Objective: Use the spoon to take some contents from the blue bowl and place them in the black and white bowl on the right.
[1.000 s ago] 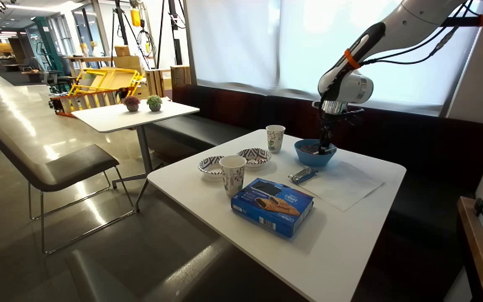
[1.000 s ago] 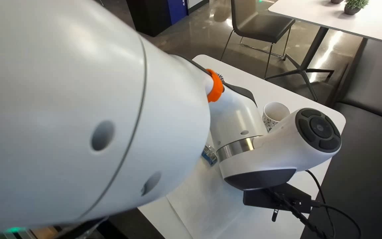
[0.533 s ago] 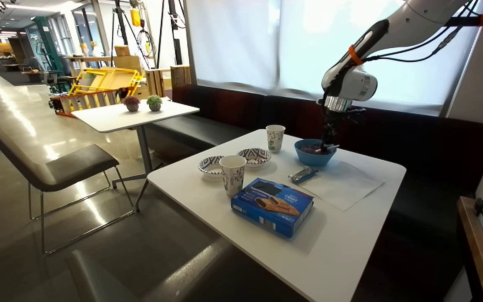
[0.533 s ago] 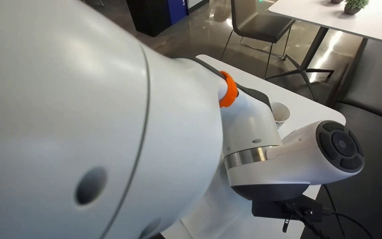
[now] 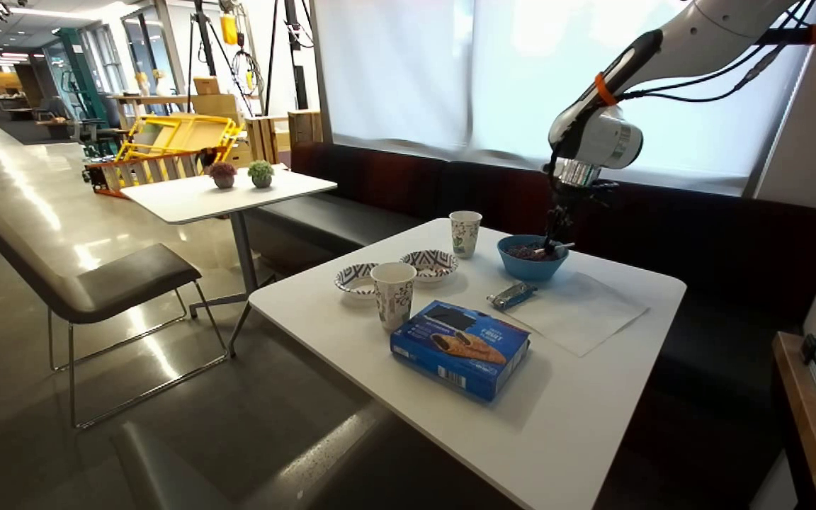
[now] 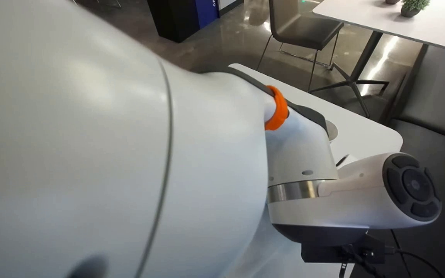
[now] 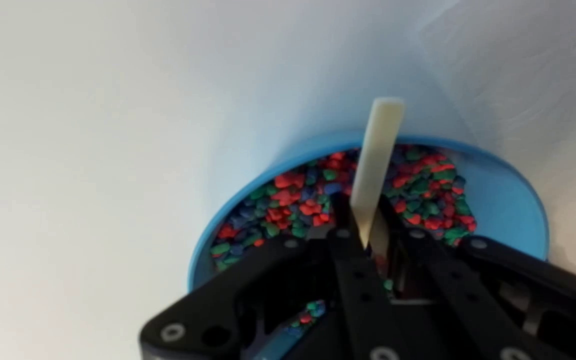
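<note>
2 patterned cups (image 5: 394,296) stand near 2 black-and-white bowls (image 5: 431,273), 1 cup partly hiding a bowl; a silver-blue wrapper (image 5: 512,296) lies just beside the blue bowl (image 5: 532,270). The gripper (image 7: 363,212) clasps the spoon (image 7: 378,155) over that bowl's coloured bits (image 7: 288,200); whether it touches them is unclear.

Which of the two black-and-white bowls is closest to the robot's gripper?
The right-hand black-and-white bowl in an exterior view, with little bits inside. The left-hand bowl is farther from the gripper.
</note>
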### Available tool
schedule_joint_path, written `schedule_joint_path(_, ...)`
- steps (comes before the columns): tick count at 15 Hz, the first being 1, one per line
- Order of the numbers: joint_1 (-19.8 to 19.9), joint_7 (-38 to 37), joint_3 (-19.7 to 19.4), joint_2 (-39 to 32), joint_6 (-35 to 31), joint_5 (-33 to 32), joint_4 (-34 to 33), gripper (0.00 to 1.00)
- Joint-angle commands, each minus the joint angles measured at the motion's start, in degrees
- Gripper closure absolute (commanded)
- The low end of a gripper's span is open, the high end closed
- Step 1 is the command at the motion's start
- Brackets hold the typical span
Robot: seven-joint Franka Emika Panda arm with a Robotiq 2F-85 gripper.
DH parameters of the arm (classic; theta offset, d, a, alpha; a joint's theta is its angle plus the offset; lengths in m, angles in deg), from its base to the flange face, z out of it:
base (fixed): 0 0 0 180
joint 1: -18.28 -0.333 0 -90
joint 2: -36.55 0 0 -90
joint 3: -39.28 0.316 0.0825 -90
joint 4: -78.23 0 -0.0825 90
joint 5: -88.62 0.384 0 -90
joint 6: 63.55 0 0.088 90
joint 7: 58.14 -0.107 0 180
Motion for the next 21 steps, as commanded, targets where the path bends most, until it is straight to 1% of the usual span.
schedule_joint_path(1,2.1,5.3,1.4,1.7,1.3,2.8,1.5,0.96)
schedule_joint_path(6,3.1,9.3,1.9,2.8,1.1,5.0,2.3,0.96)
schedule_joint_path(12,3.1,13.0,2.3,5.0,0.9,7.4,4.4,0.96)
schedule_joint_path(21,1.0,15.0,1.7,9.4,1.1,8.4,8.1,0.96)
